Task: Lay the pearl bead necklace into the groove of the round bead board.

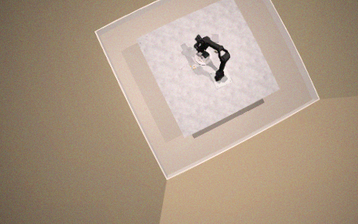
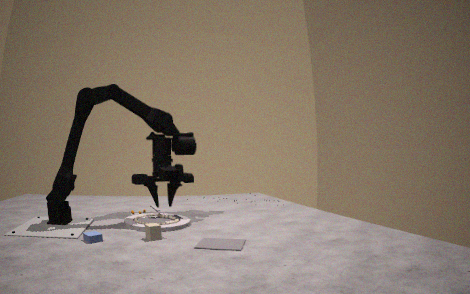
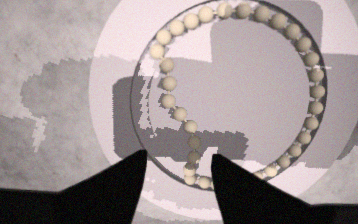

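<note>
Wrist view: the black two-fingered pincer hangs half-spread, pinching nothing, above the round white bead board, whose groove holds most of the cream pearl bead necklace, one stretch straying inward.

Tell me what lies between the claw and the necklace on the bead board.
Nothing: in the exterior view the claw hangs above the bead board with only air under its tips. The wrist view shows the necklace below, untouched.
</note>
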Robot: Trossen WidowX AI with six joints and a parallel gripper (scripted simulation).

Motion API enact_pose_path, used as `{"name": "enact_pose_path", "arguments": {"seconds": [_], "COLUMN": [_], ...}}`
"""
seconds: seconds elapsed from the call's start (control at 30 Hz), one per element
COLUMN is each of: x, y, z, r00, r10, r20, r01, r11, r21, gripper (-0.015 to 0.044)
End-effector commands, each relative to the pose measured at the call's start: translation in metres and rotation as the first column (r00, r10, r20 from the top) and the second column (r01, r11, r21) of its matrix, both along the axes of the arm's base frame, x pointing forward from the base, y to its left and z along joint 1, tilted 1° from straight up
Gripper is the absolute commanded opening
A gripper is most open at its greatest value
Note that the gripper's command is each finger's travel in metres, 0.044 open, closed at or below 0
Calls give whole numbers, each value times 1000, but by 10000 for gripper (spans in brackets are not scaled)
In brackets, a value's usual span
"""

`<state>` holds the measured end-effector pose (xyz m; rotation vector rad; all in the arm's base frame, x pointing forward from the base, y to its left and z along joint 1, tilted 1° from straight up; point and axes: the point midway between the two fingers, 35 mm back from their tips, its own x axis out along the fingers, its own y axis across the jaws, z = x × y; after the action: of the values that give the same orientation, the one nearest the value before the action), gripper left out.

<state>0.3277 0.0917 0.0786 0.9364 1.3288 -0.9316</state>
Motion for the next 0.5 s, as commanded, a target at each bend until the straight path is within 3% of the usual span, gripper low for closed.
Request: {"name": "enact_pose_path", "arguments": {"seconds": [0.0, 0.47], "x": [-17, -16], "y": [18, 18], "z": [8, -2], "r00": [1000, 1000], "r10": [-24, -22], "r20": [0, 4], "r01": [24, 22], "r11": [1000, 1000], "r21": [3, 3], "gripper": [120, 120]}}
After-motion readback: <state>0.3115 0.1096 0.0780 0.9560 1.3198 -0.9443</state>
